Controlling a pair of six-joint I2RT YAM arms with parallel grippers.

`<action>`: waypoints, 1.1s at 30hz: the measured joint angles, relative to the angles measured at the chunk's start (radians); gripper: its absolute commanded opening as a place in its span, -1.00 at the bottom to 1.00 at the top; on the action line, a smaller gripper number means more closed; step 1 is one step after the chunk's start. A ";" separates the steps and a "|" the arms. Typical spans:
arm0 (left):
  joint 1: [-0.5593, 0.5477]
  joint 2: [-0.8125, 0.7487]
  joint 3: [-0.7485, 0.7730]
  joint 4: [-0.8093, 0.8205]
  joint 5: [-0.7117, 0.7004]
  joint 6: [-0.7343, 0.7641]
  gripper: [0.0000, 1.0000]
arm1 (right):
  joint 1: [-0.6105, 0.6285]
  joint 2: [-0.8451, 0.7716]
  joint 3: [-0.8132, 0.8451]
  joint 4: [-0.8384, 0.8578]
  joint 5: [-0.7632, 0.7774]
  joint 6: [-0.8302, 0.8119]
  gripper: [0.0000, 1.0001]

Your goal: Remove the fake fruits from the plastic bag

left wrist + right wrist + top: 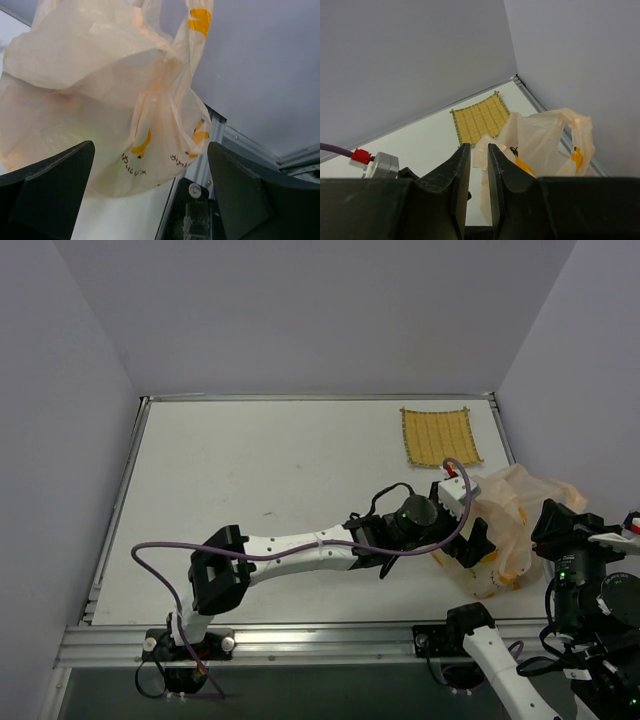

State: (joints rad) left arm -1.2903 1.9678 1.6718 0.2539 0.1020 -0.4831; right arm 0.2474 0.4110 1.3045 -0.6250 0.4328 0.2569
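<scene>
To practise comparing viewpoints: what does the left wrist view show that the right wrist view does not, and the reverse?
Only the left wrist view: a screw head below the plastic bag. Only the right wrist view: the yellow woven mat, a red connector, and the right gripper, its fingers nearly together. Both: the left gripper and the plastic bag with its yellow-orange marks.

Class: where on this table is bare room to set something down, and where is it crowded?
Bare: table left of the mat, from far rail to the left arm. Crowded: near right corner, around bag and right arm.
</scene>
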 measured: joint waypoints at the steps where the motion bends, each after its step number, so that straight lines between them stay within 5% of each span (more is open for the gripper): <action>1: 0.000 0.020 0.024 0.005 -0.006 -0.002 0.88 | 0.000 0.000 -0.003 -0.001 0.002 0.001 -0.66; 13: 0.000 0.244 0.304 0.113 -0.098 -0.103 1.00 | 0.000 -0.017 -0.028 -0.008 -0.003 0.031 -0.63; 18: 0.000 0.365 0.487 0.091 -0.143 -0.142 0.52 | 0.000 -0.034 -0.028 -0.007 -0.039 0.054 -0.60; 22: 0.000 0.474 0.680 0.029 -0.190 -0.153 -0.19 | 0.000 -0.043 -0.039 -0.008 -0.075 0.061 -0.56; 23: 0.000 0.507 0.742 0.002 -0.203 -0.150 -0.56 | 0.000 -0.046 -0.044 -0.008 -0.083 0.061 -0.55; 25: 0.001 0.557 0.842 -0.051 -0.233 -0.134 -0.93 | 0.000 -0.049 -0.053 -0.009 -0.094 0.063 -0.51; 28: 0.008 0.552 0.828 -0.087 -0.275 -0.101 -0.95 | 0.000 -0.054 -0.063 -0.008 -0.108 0.066 -0.44; 33: 0.032 0.374 0.442 -0.044 -0.336 -0.038 -0.95 | 0.001 -0.059 -0.115 -0.006 -0.133 0.081 -0.29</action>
State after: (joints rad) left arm -1.2579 2.3417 2.1139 0.2096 -0.2337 -0.5213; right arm 0.2481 0.3519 1.1896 -0.6315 0.2996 0.3382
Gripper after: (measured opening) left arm 0.028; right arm 0.331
